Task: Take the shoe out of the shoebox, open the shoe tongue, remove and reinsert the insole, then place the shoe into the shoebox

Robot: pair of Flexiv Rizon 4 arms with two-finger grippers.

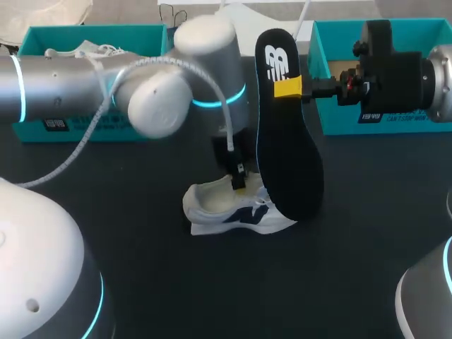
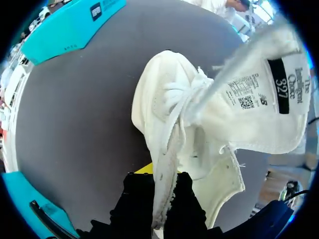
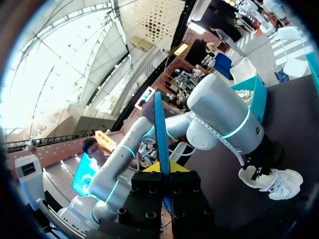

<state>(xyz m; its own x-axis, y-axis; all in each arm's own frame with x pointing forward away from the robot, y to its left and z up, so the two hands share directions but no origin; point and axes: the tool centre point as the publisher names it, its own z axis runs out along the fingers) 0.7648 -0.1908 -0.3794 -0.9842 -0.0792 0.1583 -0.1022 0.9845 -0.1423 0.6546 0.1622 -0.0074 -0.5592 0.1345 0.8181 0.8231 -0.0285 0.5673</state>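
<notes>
Shoe [image 1: 236, 212], white, rests at the middle of the dark table [image 1: 141, 282], outside both boxes, with its tongue [image 2: 264, 99] pulled open. The left gripper [image 1: 239, 182] comes down at the shoe's 12 o'clock and is clenched on the edge of its opening. At the shoe's 1 o'clock the black insole [image 1: 289, 148] stands almost upright. The right gripper [image 1: 304, 88] grasps the insole's upper part from 3 o'clock. Farther back, one teal shoebox [image 1: 92, 131] sits at 10 o'clock and a second shoebox [image 1: 332, 113] at 2 o'clock.
</notes>
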